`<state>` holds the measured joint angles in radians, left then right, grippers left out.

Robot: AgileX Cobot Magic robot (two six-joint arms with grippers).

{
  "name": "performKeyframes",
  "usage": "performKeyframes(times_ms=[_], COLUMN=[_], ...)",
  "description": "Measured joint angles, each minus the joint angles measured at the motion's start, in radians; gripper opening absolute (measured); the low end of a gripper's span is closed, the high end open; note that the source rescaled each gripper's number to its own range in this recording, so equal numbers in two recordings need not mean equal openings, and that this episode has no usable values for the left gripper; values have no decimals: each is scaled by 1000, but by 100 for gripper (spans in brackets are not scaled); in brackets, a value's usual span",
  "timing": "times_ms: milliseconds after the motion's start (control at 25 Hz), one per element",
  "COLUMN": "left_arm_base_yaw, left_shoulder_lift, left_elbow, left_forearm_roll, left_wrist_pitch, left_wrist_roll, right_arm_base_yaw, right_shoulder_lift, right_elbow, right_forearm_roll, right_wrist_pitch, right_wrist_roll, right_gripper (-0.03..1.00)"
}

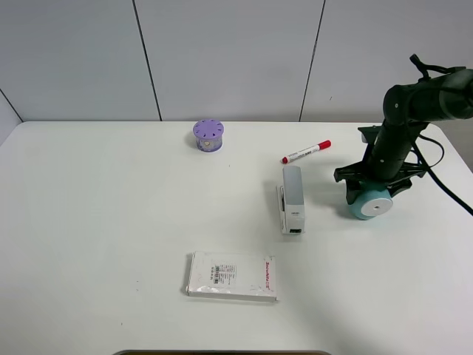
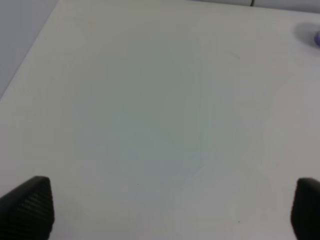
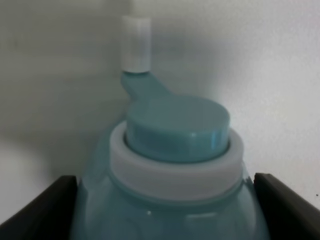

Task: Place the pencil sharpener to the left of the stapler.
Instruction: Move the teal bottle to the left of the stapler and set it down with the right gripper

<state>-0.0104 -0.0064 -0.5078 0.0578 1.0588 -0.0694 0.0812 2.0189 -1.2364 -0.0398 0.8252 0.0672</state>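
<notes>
White box (image 1: 232, 275) lay nearest; right of the stapler (image 1: 293, 198), right jaws clamped the pencil sharpener (image 1: 372, 203); left jaws stood apart.

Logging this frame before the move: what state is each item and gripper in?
pencil sharpener: on its side, right of the stapler, gripped.
stapler: lying on the table, not held.
marker: capped, lying down.
purple container: upright.
white box: lying flat.
left gripper: open, empty.
right gripper: shut on the pencil sharpener.

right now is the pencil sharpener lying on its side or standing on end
On its side: the pencil sharpener has its round white face pointing sideways.
</notes>
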Motion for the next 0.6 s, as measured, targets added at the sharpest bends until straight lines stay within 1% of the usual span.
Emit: performKeyframes(times_ms=[600], left_arm_base_yaw=[0], left_shoulder_lift=[0], left_elbow=[0], left_forearm_roll=[0], left_wrist_pitch=[0], left_wrist_roll=[0], right_arm_base_yaw=[0], right_shoulder_lift=[-3], right_elbow=[0], right_forearm_roll=[10], right_wrist_pitch=[1], right_wrist_roll=[0], right_gripper=[0])
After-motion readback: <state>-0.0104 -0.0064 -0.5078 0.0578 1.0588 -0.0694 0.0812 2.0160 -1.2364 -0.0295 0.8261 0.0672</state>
